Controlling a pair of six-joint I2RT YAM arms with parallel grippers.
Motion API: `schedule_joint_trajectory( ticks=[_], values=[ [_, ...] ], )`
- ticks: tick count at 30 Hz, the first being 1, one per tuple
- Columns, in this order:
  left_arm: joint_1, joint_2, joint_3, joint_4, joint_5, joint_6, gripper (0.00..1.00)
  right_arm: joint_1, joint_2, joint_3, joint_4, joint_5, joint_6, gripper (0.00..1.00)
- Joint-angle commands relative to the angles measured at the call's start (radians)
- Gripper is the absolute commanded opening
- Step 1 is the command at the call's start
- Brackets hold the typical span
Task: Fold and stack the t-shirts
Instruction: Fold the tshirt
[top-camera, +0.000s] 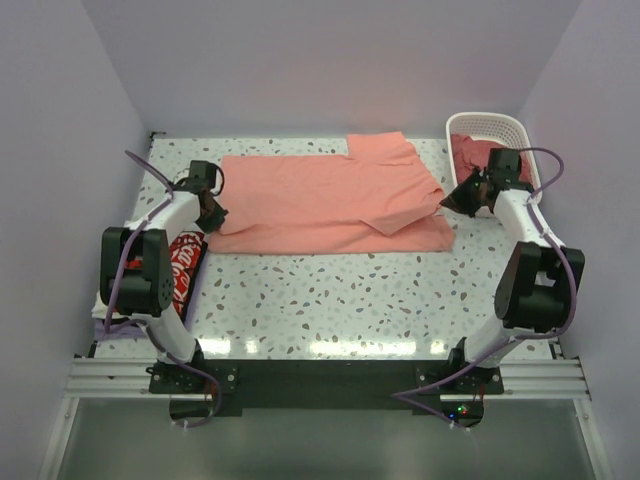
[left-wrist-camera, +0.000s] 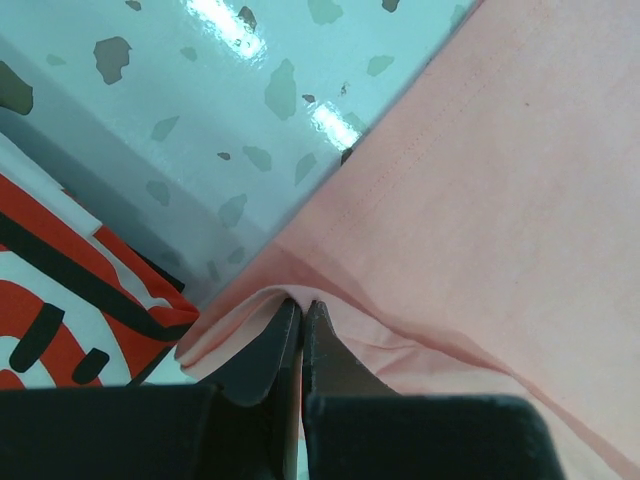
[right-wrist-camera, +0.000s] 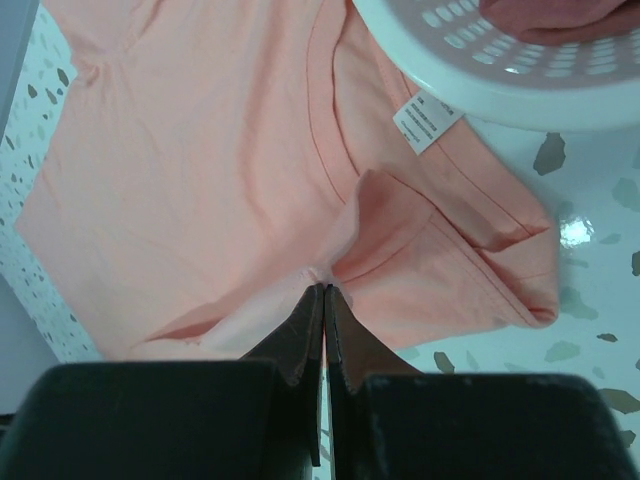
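A salmon-pink t-shirt lies spread across the far half of the table, partly folded, its upper layer angled toward the right. My left gripper is shut on the shirt's left edge, pinching a fold of cloth. My right gripper is shut on the shirt's right end near the collar; a white care label shows there. A red t-shirt with white-and-black print lies folded at the left, also in the left wrist view. More pink cloth sits in the basket.
A white slatted basket stands at the far right corner, close behind my right gripper; its rim shows in the right wrist view. The speckled table stretches in front of the shirt. Walls close in on three sides.
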Motion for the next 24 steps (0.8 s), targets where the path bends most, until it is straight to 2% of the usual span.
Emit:
schedule_joint_trajectory(
  ticks=[1, 10, 24],
  values=[
    [0.018, -0.037, 0.003, 0.022, 0.005, 0.014, 0.0, -0.029, -0.096, -0.035, 0.044, -0.032, 0.005, 0.0],
    [0.019, -0.071, 0.005, 0.027, 0.013, 0.019, 0.0, -0.031, -0.153, -0.061, 0.047, -0.033, 0.014, 0.0],
    [0.021, 0.034, 0.062, 0.062, 0.069, 0.039, 0.0, -0.032, -0.078, -0.035, 0.062, -0.033, 0.023, 0.0]
  ],
)
